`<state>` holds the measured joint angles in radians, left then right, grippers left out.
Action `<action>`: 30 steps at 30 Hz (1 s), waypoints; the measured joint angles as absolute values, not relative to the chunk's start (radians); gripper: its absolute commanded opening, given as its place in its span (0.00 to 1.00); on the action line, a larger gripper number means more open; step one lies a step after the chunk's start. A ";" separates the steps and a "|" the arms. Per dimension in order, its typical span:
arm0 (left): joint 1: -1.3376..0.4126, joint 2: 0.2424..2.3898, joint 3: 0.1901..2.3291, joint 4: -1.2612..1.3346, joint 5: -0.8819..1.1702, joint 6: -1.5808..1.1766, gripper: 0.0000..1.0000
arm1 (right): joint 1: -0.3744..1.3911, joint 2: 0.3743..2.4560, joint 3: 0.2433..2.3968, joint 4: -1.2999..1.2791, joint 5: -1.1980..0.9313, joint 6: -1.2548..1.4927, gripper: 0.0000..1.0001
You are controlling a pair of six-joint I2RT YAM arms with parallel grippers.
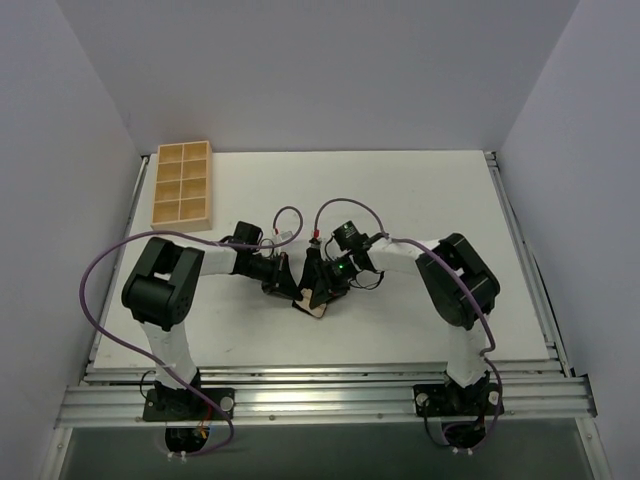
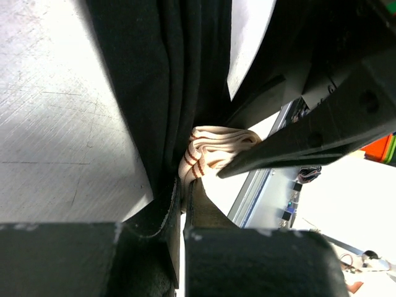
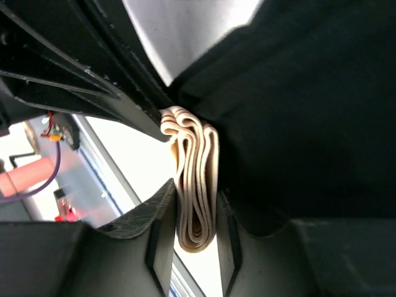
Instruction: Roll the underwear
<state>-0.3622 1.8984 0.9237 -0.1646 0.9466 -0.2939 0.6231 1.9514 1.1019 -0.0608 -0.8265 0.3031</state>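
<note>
Both grip the underwear [image 1: 312, 303]: the left end effector [image 2: 184, 209] is pressed together on black fabric, and the right end effector [image 3: 195, 230] pinches the folded waistband [image 3: 197, 179]. The bundle sits straight between their tips, equally near both arms, mid-tabletop [image 1: 400, 190] toward the near edge.

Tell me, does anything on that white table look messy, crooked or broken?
Nothing looks spilled or broken. The small black fabric underwear with a tan waistband is bunched mid-table, pinched by both the left gripper and right gripper, its waistband folded in uneven layers. The tan wooden compartment tray sits square at the far left corner.
</note>
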 measured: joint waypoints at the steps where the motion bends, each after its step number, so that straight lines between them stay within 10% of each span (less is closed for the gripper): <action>1: -0.362 1.900 0.924 -0.164 0.946 -0.300 0.02 | 0.623 1.945 1.095 -0.055 -0.813 0.312 0.20; 11: -0.360 1.908 0.923 -0.138 0.937 -0.375 0.02 | 0.629 1.902 1.060 -0.025 -0.728 0.359 0.08; 30: -0.356 1.908 0.923 -0.131 0.929 -0.398 0.02 | 0.630 1.853 1.088 -0.061 -0.562 0.369 0.27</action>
<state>-0.3561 1.9079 0.9234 -0.1307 0.9287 -0.3981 0.6304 1.8530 1.0882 -0.0608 -0.5621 0.3695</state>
